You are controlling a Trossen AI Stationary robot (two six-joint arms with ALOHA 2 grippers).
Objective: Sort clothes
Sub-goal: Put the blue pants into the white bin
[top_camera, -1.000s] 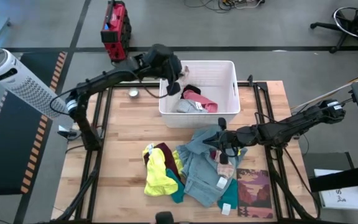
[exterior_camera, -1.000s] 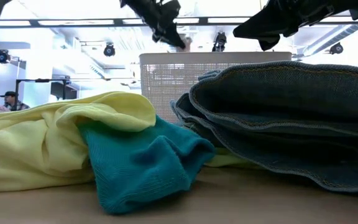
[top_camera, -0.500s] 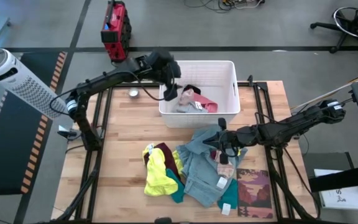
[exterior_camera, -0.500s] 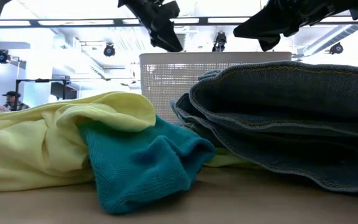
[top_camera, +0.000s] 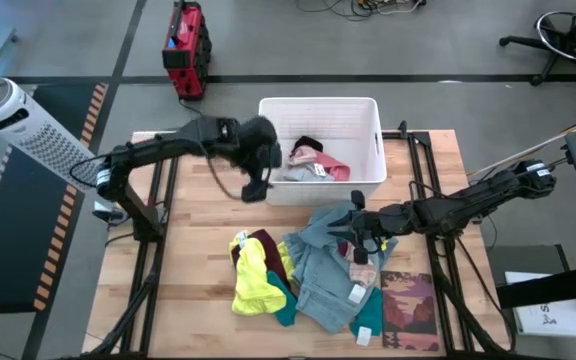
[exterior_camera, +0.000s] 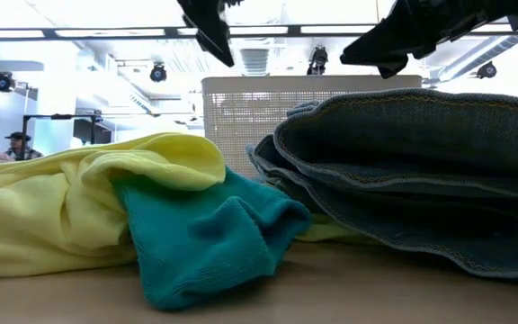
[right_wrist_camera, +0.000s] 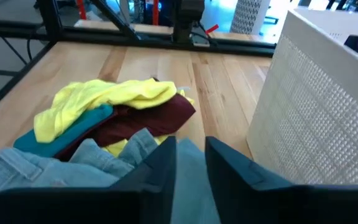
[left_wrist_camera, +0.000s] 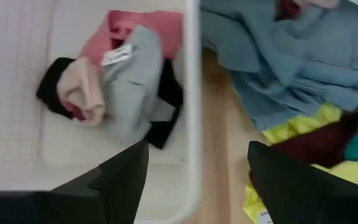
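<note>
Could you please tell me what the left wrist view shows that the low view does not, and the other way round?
Only the left wrist view looks inside the white plastic basket, where a pink garment, a grey garment and a black piece lie; it also shows the open left gripper. Only the low view shows a teal knitted garment close up and a person in the room behind. Both show the basket, the neon yellow garment and the grey-blue denim piece.
</note>
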